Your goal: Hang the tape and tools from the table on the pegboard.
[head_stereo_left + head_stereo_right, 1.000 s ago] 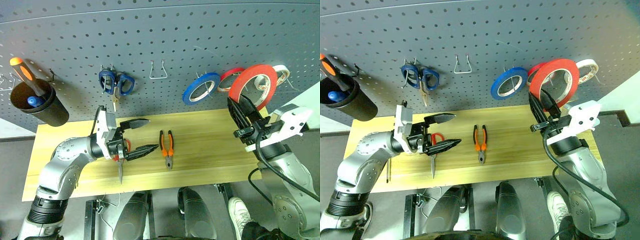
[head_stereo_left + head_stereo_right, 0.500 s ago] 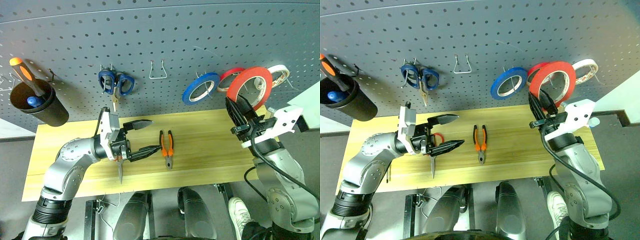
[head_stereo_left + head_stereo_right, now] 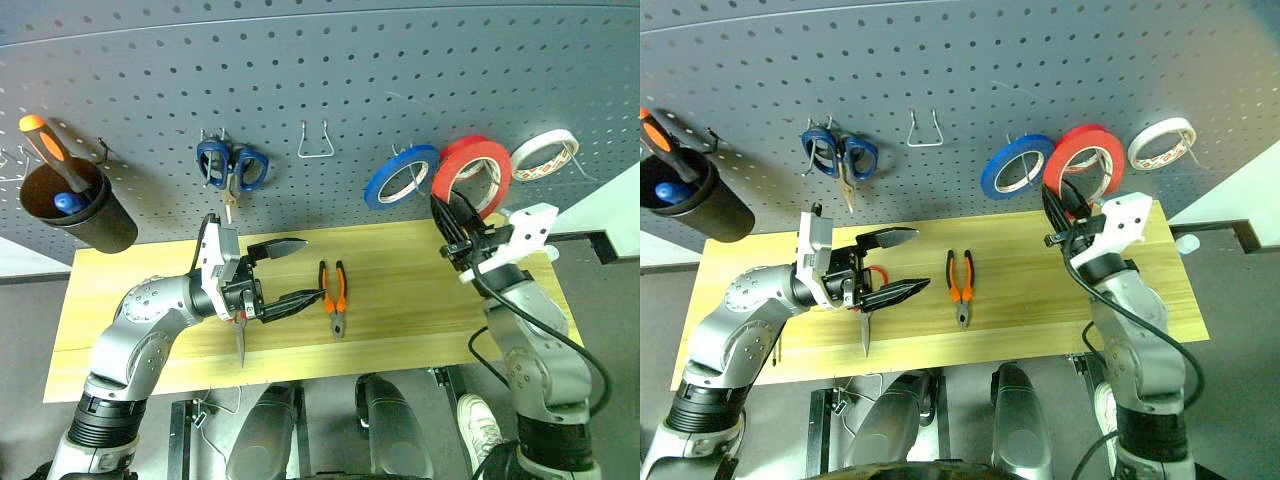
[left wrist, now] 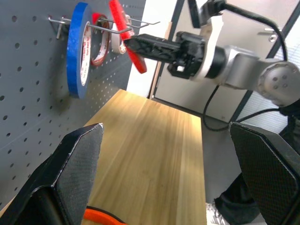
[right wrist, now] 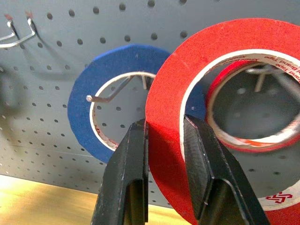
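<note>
Right gripper [image 5: 164,154] is clamped on the red tape [image 3: 470,170], roll held right at the pegboard [image 3: 350,90] hook beside the blue roll [image 3: 402,176] (not seated yet, I judge). Left gripper [image 3: 285,272] is spread wide and empty; scissors [image 3: 240,330] just under it and pliers [image 3: 334,292] just beyond its tips lie on the table [image 3: 400,330], unhung.
</note>
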Motion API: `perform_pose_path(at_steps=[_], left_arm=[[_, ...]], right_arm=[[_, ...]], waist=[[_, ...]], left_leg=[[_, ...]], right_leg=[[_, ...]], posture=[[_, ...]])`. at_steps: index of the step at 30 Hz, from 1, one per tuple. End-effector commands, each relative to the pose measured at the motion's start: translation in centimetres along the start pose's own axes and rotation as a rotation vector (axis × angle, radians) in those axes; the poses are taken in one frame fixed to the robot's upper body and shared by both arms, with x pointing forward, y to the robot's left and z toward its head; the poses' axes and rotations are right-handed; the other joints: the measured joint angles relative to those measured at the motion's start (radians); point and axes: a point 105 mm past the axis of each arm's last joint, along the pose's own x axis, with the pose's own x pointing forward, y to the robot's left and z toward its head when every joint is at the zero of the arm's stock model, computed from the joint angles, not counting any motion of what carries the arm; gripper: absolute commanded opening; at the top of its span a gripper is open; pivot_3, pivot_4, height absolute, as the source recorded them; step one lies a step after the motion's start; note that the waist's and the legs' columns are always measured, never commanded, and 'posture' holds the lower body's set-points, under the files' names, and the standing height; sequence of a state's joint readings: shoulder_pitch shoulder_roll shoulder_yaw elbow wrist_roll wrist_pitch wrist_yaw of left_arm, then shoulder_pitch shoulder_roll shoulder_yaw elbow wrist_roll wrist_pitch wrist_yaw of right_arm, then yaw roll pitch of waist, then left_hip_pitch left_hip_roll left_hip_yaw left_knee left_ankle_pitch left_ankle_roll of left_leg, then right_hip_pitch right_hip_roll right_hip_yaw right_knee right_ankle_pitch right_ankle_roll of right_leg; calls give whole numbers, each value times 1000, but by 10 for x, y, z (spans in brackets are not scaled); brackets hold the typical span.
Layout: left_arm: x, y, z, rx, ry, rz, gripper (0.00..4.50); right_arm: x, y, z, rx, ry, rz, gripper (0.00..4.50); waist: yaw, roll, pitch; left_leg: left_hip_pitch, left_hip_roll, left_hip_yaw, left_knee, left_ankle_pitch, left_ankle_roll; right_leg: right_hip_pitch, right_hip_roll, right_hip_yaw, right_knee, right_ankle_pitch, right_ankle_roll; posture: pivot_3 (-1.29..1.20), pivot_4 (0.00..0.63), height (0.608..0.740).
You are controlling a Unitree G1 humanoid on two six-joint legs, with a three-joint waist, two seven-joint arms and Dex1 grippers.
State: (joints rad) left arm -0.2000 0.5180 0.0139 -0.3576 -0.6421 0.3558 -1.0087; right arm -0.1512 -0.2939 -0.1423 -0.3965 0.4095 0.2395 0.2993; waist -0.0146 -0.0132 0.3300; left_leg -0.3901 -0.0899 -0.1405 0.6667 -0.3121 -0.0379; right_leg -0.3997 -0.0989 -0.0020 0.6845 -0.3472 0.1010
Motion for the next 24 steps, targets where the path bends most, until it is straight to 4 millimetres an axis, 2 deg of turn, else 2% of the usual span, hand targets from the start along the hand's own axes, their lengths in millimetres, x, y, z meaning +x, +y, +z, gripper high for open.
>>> perform_pose_path(at_steps=[1, 3, 8, 14, 18, 24], left_arm=[[1, -6, 10, 44, -32, -16, 4500], [1, -6, 11, 44, -33, -13, 4500], [0, -6, 10, 46, -29, -6, 4500], [-1, -6, 8, 42, -19, 0, 4500], [-17, -10, -6, 9, 78, 23, 4500], [-62, -29, -39, -73, 283, 48, 4500]], right_arm=[[4, -1, 5, -6, -38, -1, 687], [6, -2, 2, 9, -25, -6, 687], [6, -6, 0, 21, -10, -21, 2310], [5, -7, -3, 2, 11, -28, 4483], [-4, -3, -8, -19, 60, -27, 4483], [-37, 9, -23, -9, 183, -13, 4483]], waist=[[0, 0, 0], [-1, 0, 0], [0, 0, 0], [0, 0, 0], [-3, 0, 0], [0, 0, 0]], left_leg=[[0, 0, 0, 0, 0, 0], [0, 0, 0, 0, 0, 0], [0, 0, 0, 0, 0, 0], [0, 0, 0, 0, 0, 0], [0, 0, 0, -1, 0, 0], [-2, 0, 0, -2, 0, 0]], right_leg=[[0, 0, 0, 0, 0, 0], [0, 0, 0, 0, 0, 0], [0, 0, 0, 0, 0, 0], [0, 0, 0, 0, 0, 0], [-1, 0, 0, 0, 0, 0], [-3, 0, 1, 0, 0, 0]], posture=[[50, 310, 725], [53, 312, 725], [52, 313, 725], [52, 313, 725], [57, 316, 725], [68, 318, 725]])
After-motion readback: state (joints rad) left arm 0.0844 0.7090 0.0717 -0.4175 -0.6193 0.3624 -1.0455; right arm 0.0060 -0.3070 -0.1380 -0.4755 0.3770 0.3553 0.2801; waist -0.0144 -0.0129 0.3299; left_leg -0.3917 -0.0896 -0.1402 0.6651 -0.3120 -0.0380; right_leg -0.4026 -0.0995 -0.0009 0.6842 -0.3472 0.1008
